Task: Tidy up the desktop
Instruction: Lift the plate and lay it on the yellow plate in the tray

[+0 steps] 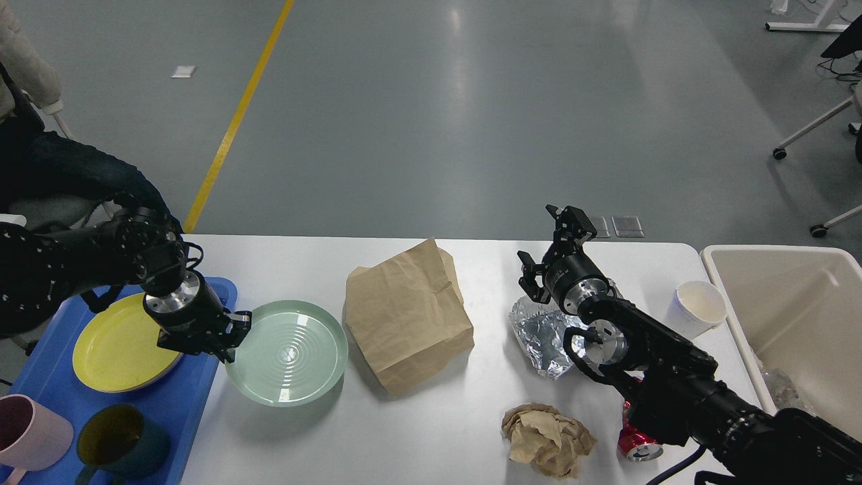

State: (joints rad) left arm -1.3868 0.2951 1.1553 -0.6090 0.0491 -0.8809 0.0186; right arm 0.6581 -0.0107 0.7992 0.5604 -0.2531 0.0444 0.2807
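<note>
Grey workshop floor with a yellow line lies beyond the desktop (431,431), a white top that fills the lower half of the view and carries everything below. At far left, behind the left gripper (229,333), a blue tray (202,391) holds a yellow plate (111,350), a pink mug (30,431) and a dark mug (118,441). The left gripper is closed on the left rim of a pale green plate (289,353), which appears lifted clear of the top, with a shadow beneath it. Just right of that plate a brown paper bag (404,316) is seen. Further right, the right gripper (549,252) hangs with its fingers spread and nothing between them; crumpled foil (542,333) lies just below it, a paper cup (697,306) to its right, and a beige bin (794,296) beyond that. A crumpled paper ball (545,438) rests nearer the camera.

An edge grip on a smooth plate may slip or let it tilt and drop, and the yellow plate or the tray rim could be struck when it is carried over.

A red can (636,444) is largely hidden by the right arm; the mugs and the bin are cut off by the frame, and the left fingertips cannot be told apart clearly.
</note>
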